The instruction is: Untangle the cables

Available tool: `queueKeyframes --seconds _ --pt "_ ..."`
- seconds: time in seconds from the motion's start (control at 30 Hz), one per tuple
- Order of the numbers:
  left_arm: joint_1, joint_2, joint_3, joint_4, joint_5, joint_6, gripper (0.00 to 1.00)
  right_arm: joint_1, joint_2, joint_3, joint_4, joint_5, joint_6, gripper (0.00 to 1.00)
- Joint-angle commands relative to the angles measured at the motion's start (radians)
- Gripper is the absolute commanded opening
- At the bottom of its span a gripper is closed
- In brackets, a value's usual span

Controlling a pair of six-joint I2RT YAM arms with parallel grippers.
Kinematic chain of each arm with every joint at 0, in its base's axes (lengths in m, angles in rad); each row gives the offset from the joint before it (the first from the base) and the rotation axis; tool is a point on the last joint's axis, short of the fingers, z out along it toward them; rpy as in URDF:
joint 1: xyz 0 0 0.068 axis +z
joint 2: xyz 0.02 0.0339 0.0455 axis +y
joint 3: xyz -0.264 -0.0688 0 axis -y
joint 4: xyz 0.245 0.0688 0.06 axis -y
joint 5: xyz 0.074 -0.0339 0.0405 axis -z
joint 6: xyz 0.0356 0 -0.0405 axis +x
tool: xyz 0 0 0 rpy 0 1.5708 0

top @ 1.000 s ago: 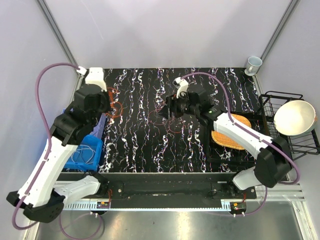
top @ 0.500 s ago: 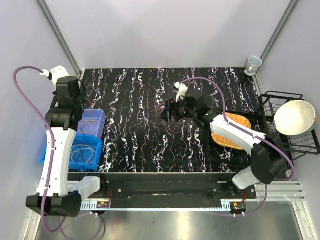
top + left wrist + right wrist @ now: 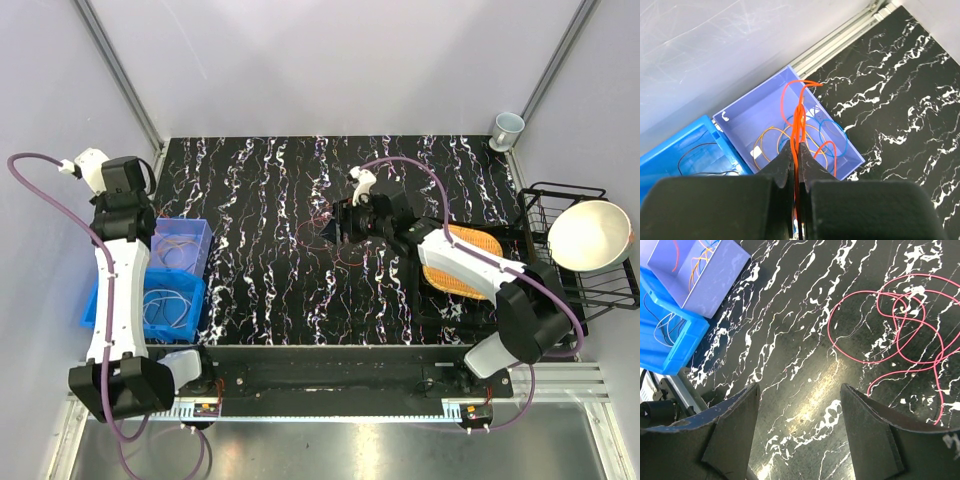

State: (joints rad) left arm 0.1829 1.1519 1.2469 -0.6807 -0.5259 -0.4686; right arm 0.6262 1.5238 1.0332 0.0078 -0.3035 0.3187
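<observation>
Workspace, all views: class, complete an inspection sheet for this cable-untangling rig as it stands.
Surface: black white-veined table.
Job's things: orange cable pinched, seen over the lilac bin in the left wrist view; red cable looped loose on the table.
Clutter: lilac bin and blue bin, wires inside; woven mat; bowl in rack; cup.
Grippers: left gripper shut on orange cable; right gripper open, empty, above table.
Cables: mauve hoses along both arms.
Surroundings: pale walls, metal frame rails.
</observation>
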Motion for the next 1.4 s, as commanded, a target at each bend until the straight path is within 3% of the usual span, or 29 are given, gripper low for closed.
queueKeyframes --seconds 0.0,0.03,0.1,0.13,0.47,0.73,1.1,1.27,1.37 --pt "0.018 0.0 -0.014 0.082 -0.016 -0.034 0.0 -0.016 0.009 0.001 0.046 0.012 0.0 0.71" --pt "0.023 0.006 -0.014 0.084 -0.01 -0.035 0.13 -0.017 0.01 0.001 0.046 0.009 0.0 0.71" --pt "0.033 0.009 -0.012 0.079 0.021 -0.035 0.62 -0.017 0.012 -0.001 0.046 0.004 0.003 0.71" --pt "0.033 0.006 -0.012 0.081 0.027 -0.035 0.98 -0.02 0.01 -0.001 0.046 0.003 0.005 0.71" --pt "0.032 -0.024 -0.037 0.11 0.082 0.001 0.99 -0.023 0.015 0.001 0.044 -0.002 0.008 0.71" --pt "-0.016 -0.043 -0.061 0.176 0.277 0.057 0.99 -0.031 0.009 -0.005 0.044 0.032 0.014 0.71" --pt "-0.494 0.135 -0.021 0.185 0.314 0.042 0.94 -0.147 -0.022 -0.056 0.003 0.28 0.13 0.72" --pt "-0.675 0.296 -0.001 0.23 0.32 0.067 0.93 -0.186 -0.024 -0.073 0.0 0.299 0.168 0.72" --pt "-0.744 0.397 0.04 0.244 0.329 0.096 0.99 -0.189 -0.022 -0.074 0.0 0.297 0.172 0.72"
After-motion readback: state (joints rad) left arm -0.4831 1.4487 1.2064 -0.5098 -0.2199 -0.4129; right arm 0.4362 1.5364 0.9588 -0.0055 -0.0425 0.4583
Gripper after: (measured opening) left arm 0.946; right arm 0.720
